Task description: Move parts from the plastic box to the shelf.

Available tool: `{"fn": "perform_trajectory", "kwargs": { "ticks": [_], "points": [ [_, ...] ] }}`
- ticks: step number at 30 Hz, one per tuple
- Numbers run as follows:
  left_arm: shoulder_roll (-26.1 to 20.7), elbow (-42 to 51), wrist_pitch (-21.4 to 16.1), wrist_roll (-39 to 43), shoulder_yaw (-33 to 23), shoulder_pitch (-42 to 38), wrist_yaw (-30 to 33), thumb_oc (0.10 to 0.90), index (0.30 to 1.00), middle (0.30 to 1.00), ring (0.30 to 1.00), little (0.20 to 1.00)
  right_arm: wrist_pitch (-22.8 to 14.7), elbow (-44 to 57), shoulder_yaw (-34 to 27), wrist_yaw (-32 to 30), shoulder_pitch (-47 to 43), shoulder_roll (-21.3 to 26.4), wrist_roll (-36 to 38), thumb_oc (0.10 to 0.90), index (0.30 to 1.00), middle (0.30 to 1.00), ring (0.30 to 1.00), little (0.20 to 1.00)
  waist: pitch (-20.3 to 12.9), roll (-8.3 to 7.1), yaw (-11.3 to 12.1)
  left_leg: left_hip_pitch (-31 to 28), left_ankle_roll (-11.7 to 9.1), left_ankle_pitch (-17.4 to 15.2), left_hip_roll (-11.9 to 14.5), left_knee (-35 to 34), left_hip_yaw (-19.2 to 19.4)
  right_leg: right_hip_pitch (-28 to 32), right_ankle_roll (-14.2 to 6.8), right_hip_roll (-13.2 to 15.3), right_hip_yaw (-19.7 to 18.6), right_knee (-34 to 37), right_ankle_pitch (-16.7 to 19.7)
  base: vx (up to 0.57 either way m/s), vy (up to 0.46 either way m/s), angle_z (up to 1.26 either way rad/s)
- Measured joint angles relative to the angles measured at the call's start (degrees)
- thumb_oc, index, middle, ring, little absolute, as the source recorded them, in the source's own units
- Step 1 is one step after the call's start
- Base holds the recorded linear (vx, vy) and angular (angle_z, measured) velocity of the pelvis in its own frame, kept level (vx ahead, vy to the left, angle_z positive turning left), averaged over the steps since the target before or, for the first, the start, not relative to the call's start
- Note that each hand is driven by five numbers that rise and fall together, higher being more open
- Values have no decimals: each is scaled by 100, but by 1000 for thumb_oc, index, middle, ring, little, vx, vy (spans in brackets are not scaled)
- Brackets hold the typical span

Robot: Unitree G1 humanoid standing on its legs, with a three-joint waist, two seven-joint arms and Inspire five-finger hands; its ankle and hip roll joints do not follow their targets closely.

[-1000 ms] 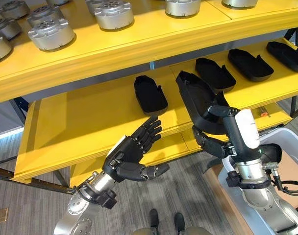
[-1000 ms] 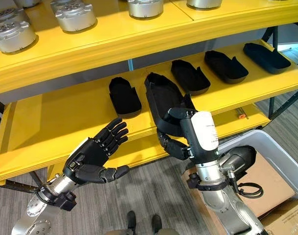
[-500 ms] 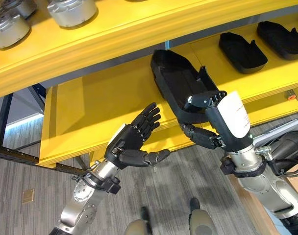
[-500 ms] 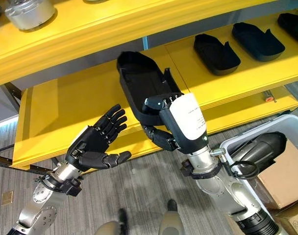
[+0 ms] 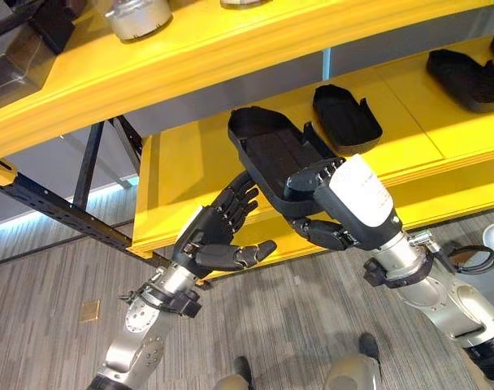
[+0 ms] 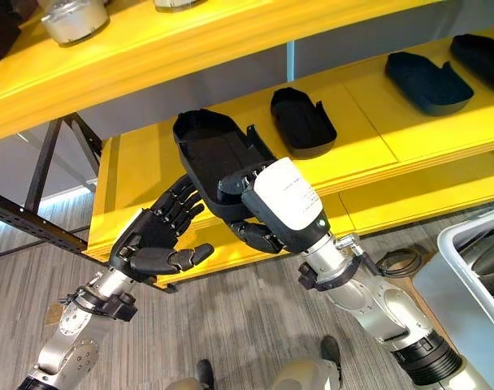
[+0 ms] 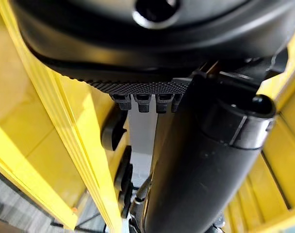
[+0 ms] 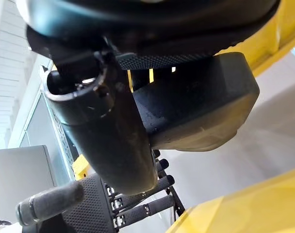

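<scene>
Tray over the middle shelf

I see my right hand [image 5: 332, 203] clamped around a black moulded tray [image 5: 271, 158], tilted above the yellow shelf [image 5: 186, 175]. My left hand [image 5: 214, 240] is spread, fingertips near the tray's underside. Another black tray [image 5: 346, 118] lies beyond.

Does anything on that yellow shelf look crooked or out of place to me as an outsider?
One thing: the big black tray in the right hand is tilted, its far end over the middle shelf, not lying flat like the black part beside it. The left hand is open beneath it.
</scene>
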State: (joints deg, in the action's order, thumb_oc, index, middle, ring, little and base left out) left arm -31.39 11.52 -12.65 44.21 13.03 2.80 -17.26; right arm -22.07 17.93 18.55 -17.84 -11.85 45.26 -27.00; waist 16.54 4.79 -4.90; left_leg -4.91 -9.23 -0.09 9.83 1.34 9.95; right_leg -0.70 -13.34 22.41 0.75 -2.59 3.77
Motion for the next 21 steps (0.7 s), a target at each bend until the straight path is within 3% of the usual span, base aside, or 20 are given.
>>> {"fn": "perform_trajectory", "kwargs": {
  "ticks": [3, 6, 8, 10, 11, 16, 21],
  "points": [
    [-41, 57, 131, 12, -24, 9, -134, 900, 1000, 1000, 1000, 1000, 130, -8, 5, -54, 92, -235, -7, 400, 300, 300, 300, 300, -212, -195, 47, 94, 3, 66, 1, -73, -42, 19, 136, -31, 137, 253, 217, 137, 116, 2],
    [-76, 63, 219, 10, -81, 14, -230, 900, 1000, 1000, 1000, 1000, 296, -10, 41, -60, 135, -361, -9, 400, 300, 300, 300, 300, -297, -295, 107, 68, 5, 66, 42, -91, -30, -71, 144, -70, 460, 76, 387, 131, -65, -6],
    [-112, 75, 277, -1, -150, 45, -251, 900, 1000, 1000, 1000, 1000, 378, -16, 77, -64, 245, -388, -9, 400, 300, 300, 300, 300, -343, -339, 174, -69, -60, 107, 104, -211, 87, -99, 237, -143, 460, 79, 484, 109, -229, -31],
    [-221, 199, 303, 1, -321, 133, -222, 900, 1000, 1000, 1000, 1000, 417, -39, 183, -74, 324, -442, 1, 400, 300, 300, 300, 300, -554, -578, 303, -142, -191, 198, 118, -369, 268, -74, 74, -182, 444, 500, 632, 115, -326, -48],
    [-222, 201, 308, 2, -352, 131, -216, 900, 1000, 1000, 1000, 1000, 439, -39, 208, -107, 321, -451, 4, 400, 300, 300, 300, 300, -580, -621, 303, -120, -207, 220, 135, -374, 263, -67, 20, -206, 437, 556, 663, 52, -302, -19],
    [-84, 202, 342, -5, -171, 140, -51, 900, 1000, 1000, 1000, 1000, 662, -184, 357, -119, 224, -491, 14, 400, 300, 300, 300, 300, -594, -554, 289, -120, -226, 310, 445, -391, 224, 20, -5, -539, 457, 743, 734, 48, -189, -4],
    [-64, 208, 351, -4, -139, 168, -58, 900, 1000, 1000, 1000, 1000, 732, -224, 383, 74, 219, -394, 20, 400, 300, 300, 300, 300, -591, -482, 251, -141, -177, 393, 510, -548, 204, 37, 27, -610, 527, 750, 756, 103, 15, 6]
  ]
}}
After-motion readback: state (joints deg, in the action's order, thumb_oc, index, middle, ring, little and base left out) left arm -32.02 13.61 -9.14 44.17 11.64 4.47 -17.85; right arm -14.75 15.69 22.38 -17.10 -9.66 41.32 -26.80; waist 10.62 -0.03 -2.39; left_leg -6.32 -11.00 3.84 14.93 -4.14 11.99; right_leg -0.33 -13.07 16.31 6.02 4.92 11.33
